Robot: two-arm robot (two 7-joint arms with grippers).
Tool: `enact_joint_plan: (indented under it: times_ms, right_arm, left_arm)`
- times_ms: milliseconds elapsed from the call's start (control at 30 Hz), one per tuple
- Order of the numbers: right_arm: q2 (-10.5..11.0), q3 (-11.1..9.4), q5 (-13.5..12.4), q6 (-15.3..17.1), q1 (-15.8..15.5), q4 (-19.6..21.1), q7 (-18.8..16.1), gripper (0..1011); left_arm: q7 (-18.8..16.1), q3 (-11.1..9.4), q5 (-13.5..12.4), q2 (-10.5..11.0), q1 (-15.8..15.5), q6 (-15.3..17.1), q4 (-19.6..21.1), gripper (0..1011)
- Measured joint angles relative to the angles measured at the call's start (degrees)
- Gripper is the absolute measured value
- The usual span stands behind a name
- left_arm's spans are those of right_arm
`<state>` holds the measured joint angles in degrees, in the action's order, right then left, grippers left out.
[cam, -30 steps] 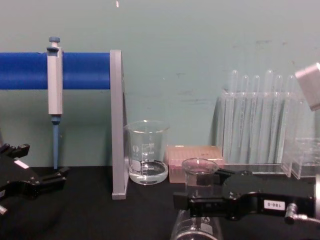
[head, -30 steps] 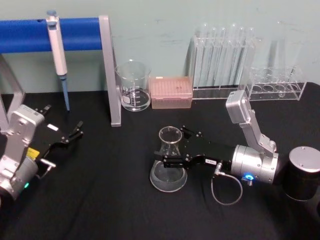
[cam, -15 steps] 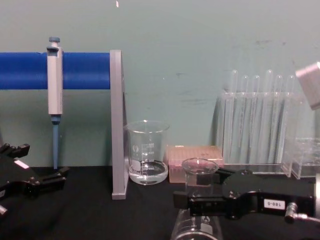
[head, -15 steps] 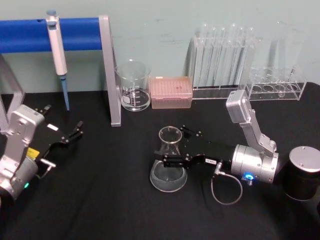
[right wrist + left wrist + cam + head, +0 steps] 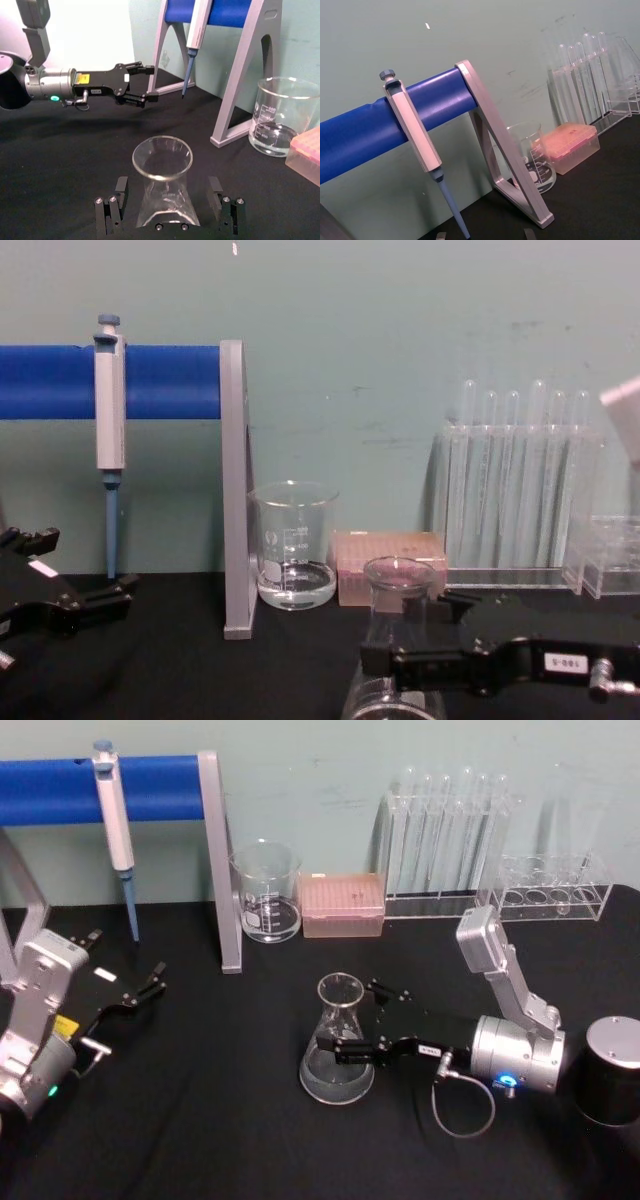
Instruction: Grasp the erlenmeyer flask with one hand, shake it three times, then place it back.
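Glass conical erlenmeyer flask point(image 5: 337, 1045), clear, stands lower centre of the head view on black table point(image 5: 220, 1120). Black right gripper point(image 5: 345, 1050) straddles it, jaws spread, untouching. Fragile, slippery: you should pinch the neck. Left gripper point(image 5: 150, 982) parked, spread.

— What did we have behind the bench?

— A plain pale green wall point(image 5: 400, 320), scuffed in a few places, ran straight across the back. We saw no window in it.

— And underneath?

— A black cloth point(image 5: 230, 1120) covered the table from the front edge to the foot of the wall.

— Any furniture?

— A grey metal frame point(image 5: 222, 870) stood on the cloth near the wall, carrying a thick blue bar point(image 5: 60, 788) out to our left.

— How was the light?

— Even and soft, with faint shadows on the wall.
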<state>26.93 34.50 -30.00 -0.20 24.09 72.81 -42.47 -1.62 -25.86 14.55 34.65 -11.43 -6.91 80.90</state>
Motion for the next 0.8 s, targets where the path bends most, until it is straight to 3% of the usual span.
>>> enact_joint_plan:
  times_ms: [433,633,800]
  right_arm:
    - [4.5,-1.5,-1.1,2.3,-3.5,5.3,1.0,1000]
    - [8.0,-3.5,-3.3,4.4,-6.0,8.7,1.8,1000]
    - [9.4,-5.5,-4.0,4.7,-7.1,9.9,4.3,1000]
  left_arm:
    - [0.0,0.0,0.0,0.0,0.0,0.0,0.0,1001]
    - [0.0,0.0,0.0,0.0,0.0,0.0,0.0,1001]
    - [0.0,0.0,0.0,0.0,0.0,0.0,0.0,1001]
